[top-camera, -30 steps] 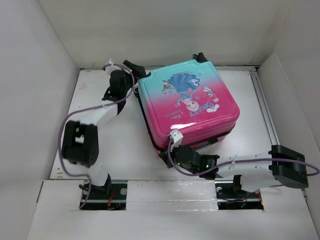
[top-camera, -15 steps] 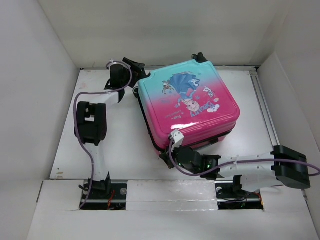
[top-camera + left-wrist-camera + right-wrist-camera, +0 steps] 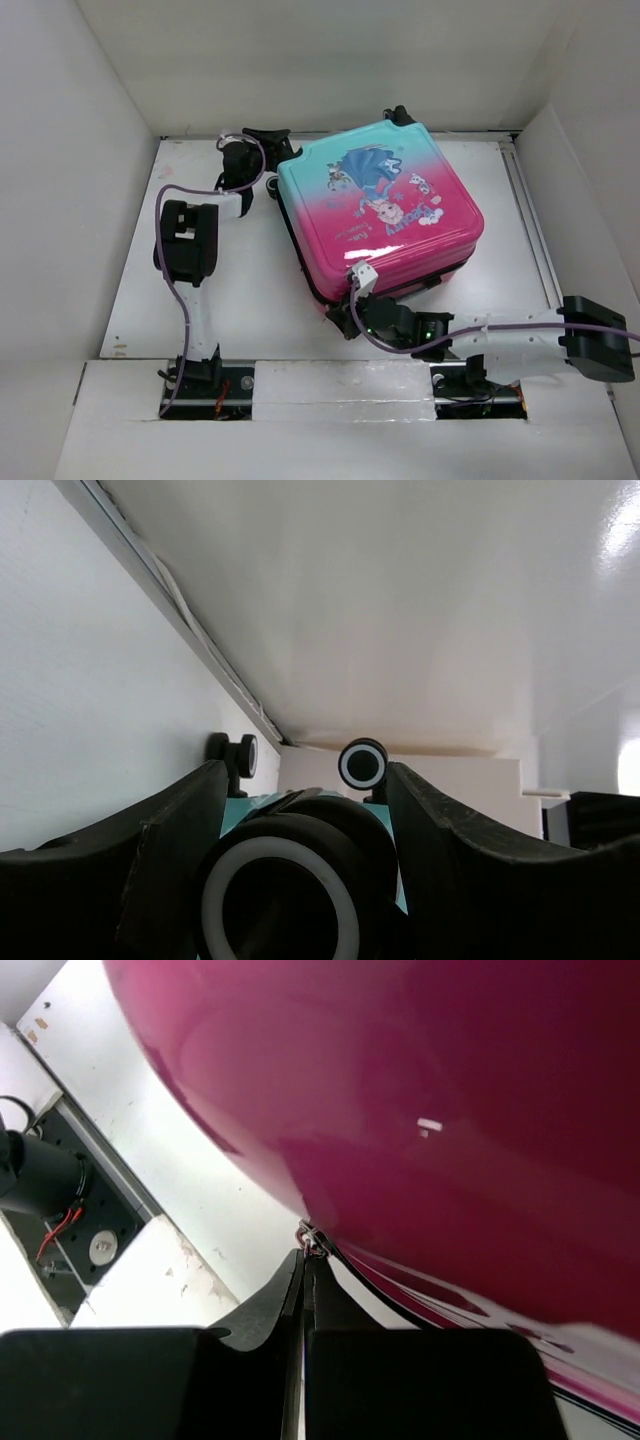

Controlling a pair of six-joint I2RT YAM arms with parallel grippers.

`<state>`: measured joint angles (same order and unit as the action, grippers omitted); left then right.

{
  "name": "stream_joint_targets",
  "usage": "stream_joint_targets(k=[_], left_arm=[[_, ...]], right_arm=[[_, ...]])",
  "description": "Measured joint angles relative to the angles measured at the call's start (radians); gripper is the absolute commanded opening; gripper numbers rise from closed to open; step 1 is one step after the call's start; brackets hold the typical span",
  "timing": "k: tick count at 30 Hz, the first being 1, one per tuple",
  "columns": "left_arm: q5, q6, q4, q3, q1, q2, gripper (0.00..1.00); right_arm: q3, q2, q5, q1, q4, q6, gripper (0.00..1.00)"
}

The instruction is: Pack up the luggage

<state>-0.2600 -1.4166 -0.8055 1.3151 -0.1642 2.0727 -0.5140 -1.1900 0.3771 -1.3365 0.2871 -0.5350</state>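
White table (image 3: 240, 290), white walls (image 3: 300, 60), luggage (image 3: 380, 205) flat; left gripper (image 3: 305, 768) half-spread astride a wheel (image 3: 280, 900), grip unclear, right gripper (image 3: 305, 1255) pinched closed at the zipper pull (image 3: 315, 1237).

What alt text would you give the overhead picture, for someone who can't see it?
Seen from above, a small hard-shell suitcase, teal fading to pink with a cartoon print, lies printed side up on a white table. A robot's left gripper is at its far-left corner, and the right gripper is at its near corner.
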Motion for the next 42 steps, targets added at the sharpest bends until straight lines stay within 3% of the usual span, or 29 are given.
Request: stream_joint_targets(k=[5,9,16,19,22,26,31,35,42], left_arm=[[0.018,-0.029,-0.103,-0.092,-0.003,-0.026,0.0],[0.07,0.003,-0.159,-0.269,0.028,-0.146,0.0],[0.196,0.132,-0.282,-0.731,0.155,-0.532,0.0],[0.276,0.165,-0.279,-0.892,0.176,-0.706,0.0],[0.315,0.242,-0.175,-1.02,0.153,-0.943,0.0],[0.317,0.345,0.016,-1.082,0.105,-1.192,0.0],[0.315,0.443,0.241,-1.084,0.094,-1.42,0.0],[0.304,0.46,0.296,-1.082,0.094,-1.455,0.0],[0.226,0.457,0.332,-1.081,0.094,-1.478,0.0]], right_arm=[[0.065,0.114,-0.053,0.034,-0.036,0.006,0.0],[0.103,0.243,-0.188,0.133,-0.132,0.049,0.0],[0.042,0.274,-0.45,0.469,-0.317,0.129,0.0],[-0.002,0.24,-0.466,0.592,-0.38,0.127,0.0],[-0.02,0.219,-0.437,0.677,-0.385,0.123,0.0],[-0.025,0.227,-0.343,0.641,-0.374,0.111,0.0],[-0.02,0.211,-0.269,0.465,-0.377,0.103,0.0],[-0.081,0.142,-0.209,0.383,-0.412,0.121,0.0],[-0.221,-0.025,-0.158,0.366,-0.431,0.139,0.0]])
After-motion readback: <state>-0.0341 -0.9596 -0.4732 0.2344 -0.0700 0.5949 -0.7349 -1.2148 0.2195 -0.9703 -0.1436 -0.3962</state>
